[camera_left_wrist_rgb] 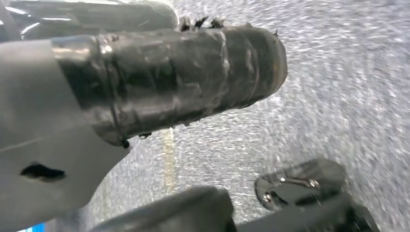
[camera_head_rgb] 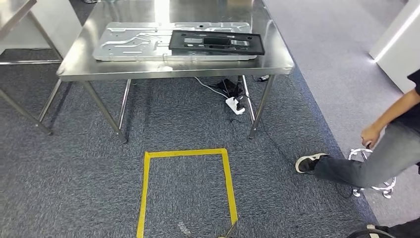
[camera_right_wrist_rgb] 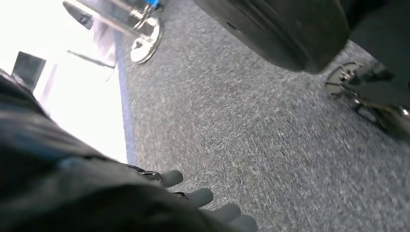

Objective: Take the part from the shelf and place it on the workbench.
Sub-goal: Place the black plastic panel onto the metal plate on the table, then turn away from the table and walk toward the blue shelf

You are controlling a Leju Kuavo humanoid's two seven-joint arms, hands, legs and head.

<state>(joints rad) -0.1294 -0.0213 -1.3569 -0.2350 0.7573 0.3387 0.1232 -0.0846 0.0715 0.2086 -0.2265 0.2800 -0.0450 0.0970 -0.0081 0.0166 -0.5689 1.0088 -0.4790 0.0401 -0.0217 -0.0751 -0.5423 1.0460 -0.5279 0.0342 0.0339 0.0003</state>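
Observation:
A flat black part [camera_head_rgb: 216,42] lies on the steel workbench [camera_head_rgb: 173,71], overlapping the right end of a large silver stamped plate [camera_head_rgb: 133,42]. The workbench stands ahead of me across a stretch of carpet. My left hand [camera_left_wrist_rgb: 169,77] hangs over the grey carpet, its tape-wrapped thumb sticking out with nothing in its grasp. My right hand [camera_right_wrist_rgb: 203,198] also hangs low over the carpet; its fingertips [camera_right_wrist_rgb: 199,196] lie straight and apart, holding nothing.
A yellow tape square [camera_head_rgb: 146,193] marks the carpet in front of me. A person [camera_head_rgb: 381,153] sits at the right with a leg and shoe [camera_head_rgb: 309,162] stretched toward the bench. A power strip [camera_head_rgb: 235,105] and cables lie under the bench. Another steel table [camera_head_rgb: 15,10] stands far left.

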